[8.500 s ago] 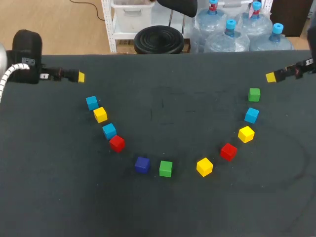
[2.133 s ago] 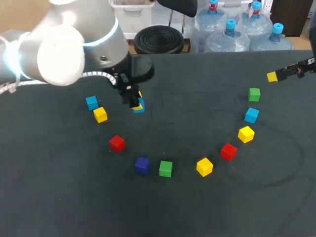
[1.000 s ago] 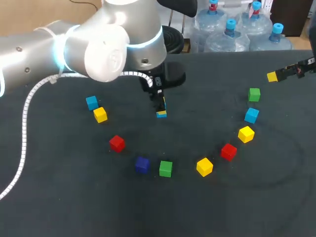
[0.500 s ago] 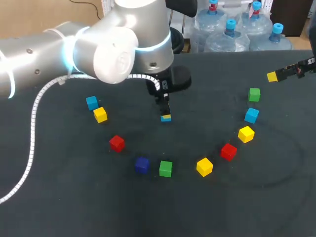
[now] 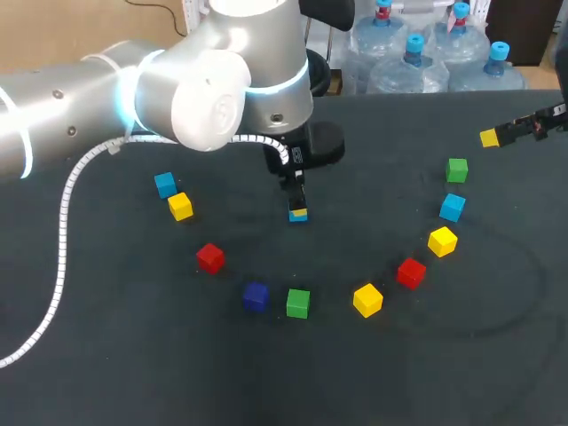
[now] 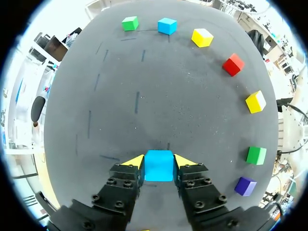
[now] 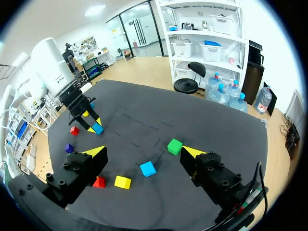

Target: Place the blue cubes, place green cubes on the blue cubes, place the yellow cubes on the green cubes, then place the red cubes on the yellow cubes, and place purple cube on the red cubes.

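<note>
One blue cube [image 6: 159, 166] clamped at centre

Left gripper [image 6: 159, 160] presses both fingers against the cube's sides, low over the middle of the table [image 5: 160, 373]. Right gripper [image 7: 143, 152] sits at the far right edge, fingers spread wide, holding nothing.

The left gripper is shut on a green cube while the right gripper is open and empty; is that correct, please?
Not quite: the left gripper is shut on a blue cube, not a green one, as the left wrist view shows. The right gripper is indeed open and empty.
</note>
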Available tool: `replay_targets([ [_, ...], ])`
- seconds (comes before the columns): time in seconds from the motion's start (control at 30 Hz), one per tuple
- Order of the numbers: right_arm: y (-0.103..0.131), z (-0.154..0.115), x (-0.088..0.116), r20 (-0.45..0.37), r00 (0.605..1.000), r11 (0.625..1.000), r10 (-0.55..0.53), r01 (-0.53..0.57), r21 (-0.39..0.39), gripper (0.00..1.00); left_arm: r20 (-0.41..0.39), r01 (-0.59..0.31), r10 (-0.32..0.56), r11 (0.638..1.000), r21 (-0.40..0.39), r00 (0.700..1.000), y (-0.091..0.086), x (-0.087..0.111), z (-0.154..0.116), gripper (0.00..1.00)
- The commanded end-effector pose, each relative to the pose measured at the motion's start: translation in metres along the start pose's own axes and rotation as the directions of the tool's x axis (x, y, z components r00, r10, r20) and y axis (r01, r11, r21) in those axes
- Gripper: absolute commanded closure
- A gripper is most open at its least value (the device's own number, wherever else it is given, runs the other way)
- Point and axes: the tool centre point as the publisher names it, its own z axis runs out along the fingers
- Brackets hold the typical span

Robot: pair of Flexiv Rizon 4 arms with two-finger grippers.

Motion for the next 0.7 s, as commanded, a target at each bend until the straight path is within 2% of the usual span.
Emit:
replay_targets([
  [0.03, -0.0010, 0.0015, 0.0000, 0.002, 1.000, 1.000, -0.001, 0.001, -0.004, 0.00, -0.007, -0.004, 0.004, 1.000, 0.002, 1.000, 0.0032, -0.0015, 0.0010, 1.00],
  [0.7, -0.0010, 0.0015, 0.0000, 0.002, 1.000, 1.000, -0.001, 0.001, -0.004, 0.00, -0.026, -0.032, 0.032, 0.999, 0.011, 0.999, 0.0003, -0.0025, 0.0057, 1.00],
])
